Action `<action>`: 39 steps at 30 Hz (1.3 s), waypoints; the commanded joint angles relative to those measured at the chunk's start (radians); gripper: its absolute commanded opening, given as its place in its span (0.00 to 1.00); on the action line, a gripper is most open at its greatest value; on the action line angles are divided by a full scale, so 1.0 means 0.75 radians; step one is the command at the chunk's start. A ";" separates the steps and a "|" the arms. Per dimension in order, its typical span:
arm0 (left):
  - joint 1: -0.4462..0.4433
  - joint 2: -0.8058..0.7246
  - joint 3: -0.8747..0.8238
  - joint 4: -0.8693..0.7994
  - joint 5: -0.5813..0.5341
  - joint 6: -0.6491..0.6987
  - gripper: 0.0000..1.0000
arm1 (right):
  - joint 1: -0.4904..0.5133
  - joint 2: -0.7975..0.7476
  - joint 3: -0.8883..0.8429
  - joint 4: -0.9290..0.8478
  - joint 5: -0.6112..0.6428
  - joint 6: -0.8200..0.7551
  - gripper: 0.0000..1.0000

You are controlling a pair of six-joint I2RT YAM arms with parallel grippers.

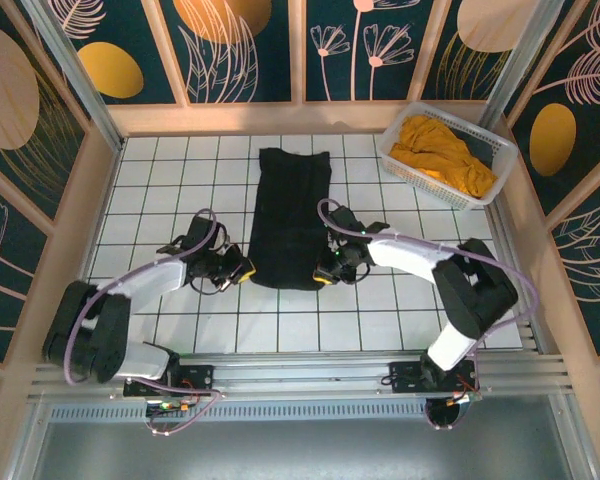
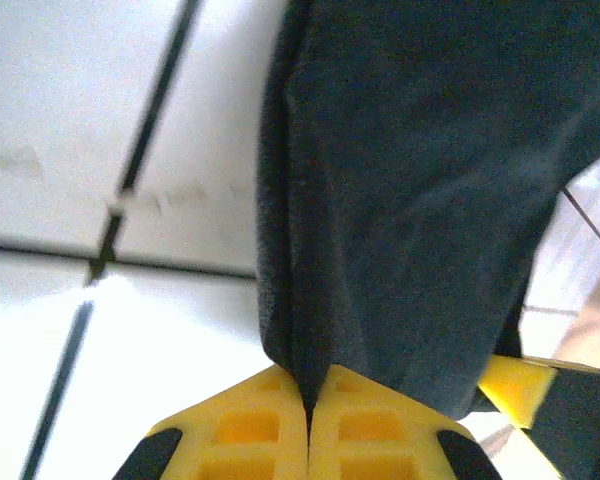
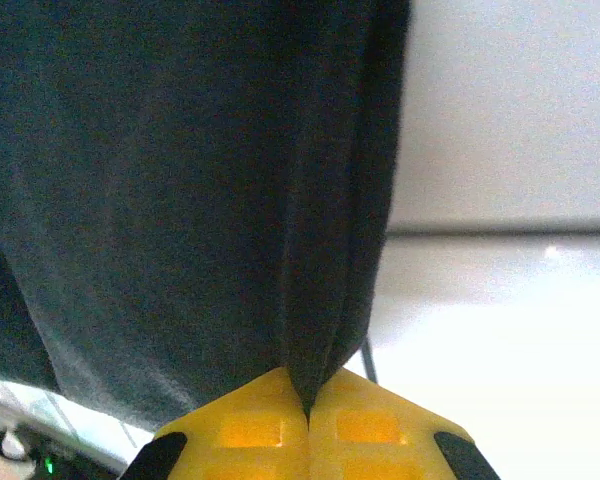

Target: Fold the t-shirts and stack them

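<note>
The black shirt (image 1: 292, 215) lies in the middle of the table (image 1: 160, 190) as a long narrow strip. The side folds seem done, and the cross fold is not yet made. The left gripper (image 1: 242, 270) and right gripper (image 1: 325, 272) are each closed tight on one near corner of it. The yellow shirt (image 1: 442, 155) sits crumpled in the basket (image 1: 450, 112) at the far right, unfolded. I see no obstacle near the strip.

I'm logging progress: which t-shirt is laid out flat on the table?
The black t-shirt, spread on the white tiles, left pincer and right pincer shut on its near corners; the mustard-yellow t-shirt lies crumpled in the basket.
</note>
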 commanded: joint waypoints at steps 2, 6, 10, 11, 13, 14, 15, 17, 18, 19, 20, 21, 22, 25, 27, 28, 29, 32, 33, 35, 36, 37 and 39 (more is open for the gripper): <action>-0.002 -0.264 0.016 -0.181 0.024 -0.058 0.00 | -0.021 -0.209 0.023 -0.232 0.042 0.006 0.00; 0.002 -0.306 0.103 -0.173 -0.015 -0.146 0.00 | -0.091 -0.217 0.166 -0.287 0.059 0.008 0.00; 0.033 -0.168 0.296 -0.132 -0.063 -0.156 0.00 | -0.173 -0.087 0.397 -0.313 0.041 -0.021 0.00; 0.047 -0.117 0.351 -0.110 -0.064 -0.153 0.00 | -0.189 -0.042 0.464 -0.322 0.040 -0.029 0.00; 0.078 -0.006 0.457 -0.076 -0.054 -0.149 0.00 | -0.230 0.040 0.587 -0.325 0.037 -0.032 0.00; 0.091 0.058 0.532 -0.058 -0.049 -0.147 0.00 | -0.252 0.090 0.661 -0.326 0.036 -0.029 0.00; 0.102 0.116 0.592 -0.045 -0.047 -0.142 0.00 | -0.266 0.136 0.727 -0.330 0.037 -0.026 0.00; 0.121 0.247 0.737 -0.038 -0.061 -0.113 0.00 | -0.306 0.242 0.863 -0.339 0.043 -0.023 0.00; 0.134 0.322 0.822 -0.037 -0.062 -0.098 0.00 | -0.325 0.307 0.937 -0.343 0.049 -0.022 0.00; 0.145 0.398 0.907 -0.029 -0.063 -0.087 0.00 | -0.346 0.371 1.008 -0.345 0.055 -0.024 0.00; 0.154 0.455 0.980 -0.025 -0.061 -0.080 0.00 | -0.363 0.433 1.077 -0.345 0.063 -0.024 0.00; 0.163 0.567 1.067 -0.024 -0.051 -0.071 0.00 | -0.380 0.487 1.134 -0.343 0.069 -0.019 0.00; 0.171 0.655 1.151 -0.021 -0.036 -0.071 0.00 | -0.400 0.548 1.198 -0.334 0.062 -0.011 0.00; 0.185 0.900 1.392 -0.035 -0.016 -0.048 0.00 | -0.453 0.734 1.396 -0.327 0.035 0.013 0.00; 0.194 1.043 1.538 -0.028 0.001 -0.037 0.00 | -0.484 0.857 1.530 -0.339 0.029 0.021 0.00; 0.202 1.120 1.617 -0.006 0.014 -0.033 0.04 | -0.500 0.913 1.593 -0.338 0.032 0.026 0.04; 0.205 1.181 1.673 0.010 0.022 -0.029 0.12 | -0.513 0.961 1.636 -0.319 0.033 0.022 0.14; 0.221 1.315 1.864 0.003 0.014 -0.015 0.37 | -0.548 1.063 1.769 -0.257 0.062 -0.039 0.46; 0.223 1.324 1.899 -0.008 -0.005 -0.004 0.45 | -0.560 1.080 1.801 -0.227 0.043 -0.066 0.61; 0.223 1.296 1.928 -0.089 -0.065 0.044 0.51 | -0.581 1.090 1.848 -0.208 -0.008 -0.108 0.72; 0.224 1.261 1.912 -0.141 -0.103 0.069 0.51 | -0.591 1.077 1.863 -0.226 -0.007 -0.137 0.73; 0.221 1.203 1.850 -0.166 -0.136 0.086 0.51 | -0.594 1.045 1.849 -0.237 0.005 -0.172 0.73; 0.210 1.025 1.608 -0.079 -0.167 0.068 0.52 | -0.596 0.938 1.738 -0.224 0.045 -0.221 0.73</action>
